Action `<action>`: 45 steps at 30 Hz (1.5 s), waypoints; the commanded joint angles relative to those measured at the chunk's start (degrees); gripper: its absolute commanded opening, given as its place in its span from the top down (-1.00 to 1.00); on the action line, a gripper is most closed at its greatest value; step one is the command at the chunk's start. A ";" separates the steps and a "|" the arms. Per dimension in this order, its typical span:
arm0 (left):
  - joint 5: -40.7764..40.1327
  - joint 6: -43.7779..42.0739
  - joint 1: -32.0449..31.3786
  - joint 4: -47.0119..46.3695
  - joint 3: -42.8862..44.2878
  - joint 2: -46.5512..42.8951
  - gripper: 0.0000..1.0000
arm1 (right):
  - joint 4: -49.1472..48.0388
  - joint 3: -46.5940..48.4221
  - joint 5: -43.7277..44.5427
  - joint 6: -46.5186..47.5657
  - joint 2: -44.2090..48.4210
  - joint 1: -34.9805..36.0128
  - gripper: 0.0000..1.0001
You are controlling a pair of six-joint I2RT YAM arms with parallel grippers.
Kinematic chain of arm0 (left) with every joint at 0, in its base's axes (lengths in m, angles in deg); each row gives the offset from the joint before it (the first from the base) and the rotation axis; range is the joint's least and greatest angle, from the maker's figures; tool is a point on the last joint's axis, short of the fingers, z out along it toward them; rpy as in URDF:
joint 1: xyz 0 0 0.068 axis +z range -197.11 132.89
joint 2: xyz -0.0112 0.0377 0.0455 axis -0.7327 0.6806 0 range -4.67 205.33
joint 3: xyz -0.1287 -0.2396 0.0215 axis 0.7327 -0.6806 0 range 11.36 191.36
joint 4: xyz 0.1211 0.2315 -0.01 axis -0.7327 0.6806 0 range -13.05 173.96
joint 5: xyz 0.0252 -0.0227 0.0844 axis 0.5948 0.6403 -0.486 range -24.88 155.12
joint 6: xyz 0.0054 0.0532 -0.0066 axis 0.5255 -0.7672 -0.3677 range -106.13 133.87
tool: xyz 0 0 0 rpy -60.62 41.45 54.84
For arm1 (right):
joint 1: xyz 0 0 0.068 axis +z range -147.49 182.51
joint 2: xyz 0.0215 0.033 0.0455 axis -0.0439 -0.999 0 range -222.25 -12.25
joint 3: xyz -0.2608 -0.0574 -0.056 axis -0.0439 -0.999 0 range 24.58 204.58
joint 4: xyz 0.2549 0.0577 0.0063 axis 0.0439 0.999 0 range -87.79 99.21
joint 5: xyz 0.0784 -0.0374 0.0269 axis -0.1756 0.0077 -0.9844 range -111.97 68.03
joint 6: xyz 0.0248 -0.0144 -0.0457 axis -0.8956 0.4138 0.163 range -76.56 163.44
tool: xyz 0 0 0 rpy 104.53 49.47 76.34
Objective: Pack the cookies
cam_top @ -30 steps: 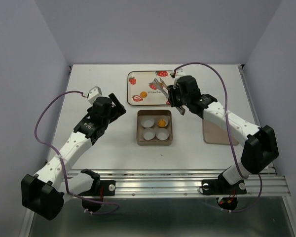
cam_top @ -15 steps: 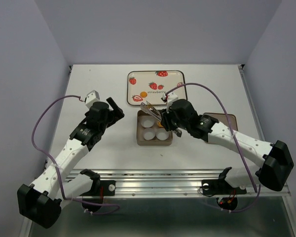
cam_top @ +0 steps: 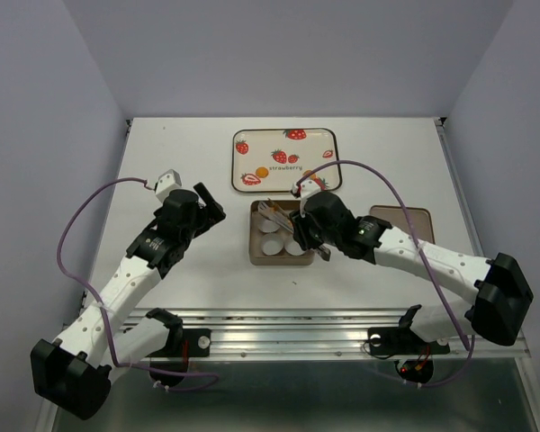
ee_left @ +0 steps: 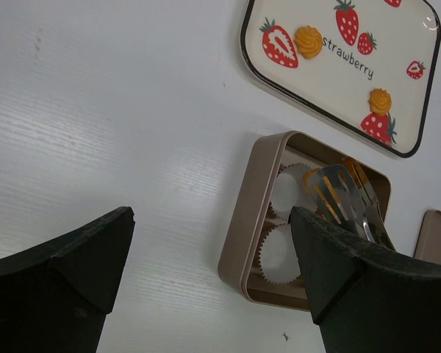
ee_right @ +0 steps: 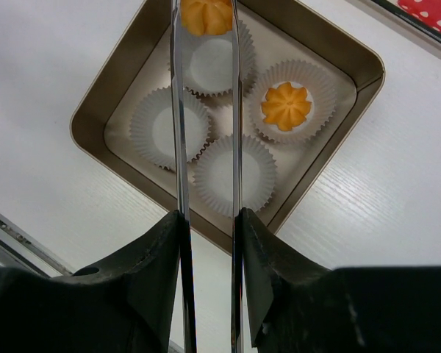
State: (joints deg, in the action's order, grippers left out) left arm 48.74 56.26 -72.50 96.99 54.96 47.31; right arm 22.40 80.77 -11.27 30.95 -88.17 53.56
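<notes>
A tan square box (ee_right: pixel 101 95) sits mid-desk (ee_left: pixel 117 110) holding four white paper cups (ee_right: pixel 234 173), and the far right cup of the box has an orange cookie (ee_right: pixel 286 105) in it. The right jaws, partly closed, grip metal tongs (ee_right: pixel 178 147) whose tips pinch a second cookie (ee_right: pixel 206 15) over the box's far left cup, though whether it touches the paper is hard to tell. Two more cookies (ee_left: pixel 308 40) lie on the strawberry tray (ee_left: pixel 309 77) just beyond the box, and the left jaws hang wide open and empty over bare desk left of the box.
</notes>
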 commanded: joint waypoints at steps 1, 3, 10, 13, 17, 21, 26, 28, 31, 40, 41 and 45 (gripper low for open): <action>-0.23 -0.56 0.16 -0.34 -0.62 -0.75 -0.98 | -0.85 -0.20 1.52 -1.22 -0.46 0.81 0.28; -0.14 -0.64 0.16 -0.69 -0.88 -0.57 -0.98 | -0.76 -0.55 1.87 -1.39 -0.72 0.81 0.28; -0.05 -0.73 0.25 -1.22 -0.97 0.48 -0.98 | -0.41 -0.99 1.78 -1.13 -2.13 0.81 0.29; 0.03 -0.82 0.16 -1.57 -0.97 0.83 -0.98 | -0.15 -1.08 1.61 -0.78 -2.39 0.81 0.28; 0.12 -0.91 0.16 -2.01 -1.32 1.19 -0.98 | -0.23 -1.25 2.04 -0.34 -2.30 0.81 0.28; 0.21 -0.99 0.16 -2.28 -1.14 1.71 -0.98 | -0.58 -1.34 0.91 0.18 -3.09 0.81 0.28; 0.21 -1.00 0.16 -2.10 -1.14 1.10 -0.98 | -0.94 -1.69 1.60 -0.08 -3.88 0.81 0.28; 0.21 -1.00 0.16 -2.01 -1.32 0.75 -0.98 | -1.11 -1.87 1.61 0.01 -4.06 0.81 0.28; 0.21 -0.91 0.16 -2.01 -1.41 0.40 -0.98 | -2.25 -1.87 1.52 0.19 -4.59 0.81 0.28; 0.21 -1.00 0.25 -1.93 -1.23 0.31 -0.98 | -4.19 -1.52 2.39 0.45 -5.73 0.81 0.27; 0.21 -1.00 0.16 -1.93 -1.23 0.31 -0.98 | -4.19 -1.43 2.40 0.45 -5.82 0.81 0.25; 0.12 -1.00 0.25 -2.02 -1.14 0.66 -0.98 | -4.19 -0.90 2.31 0.54 -6.52 0.81 0.17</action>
State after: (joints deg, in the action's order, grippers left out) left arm 49.26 56.13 -72.50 96.07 54.10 49.06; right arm 21.30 78.93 -10.22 30.77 -94.22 53.95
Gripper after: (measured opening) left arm 0.989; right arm 0.411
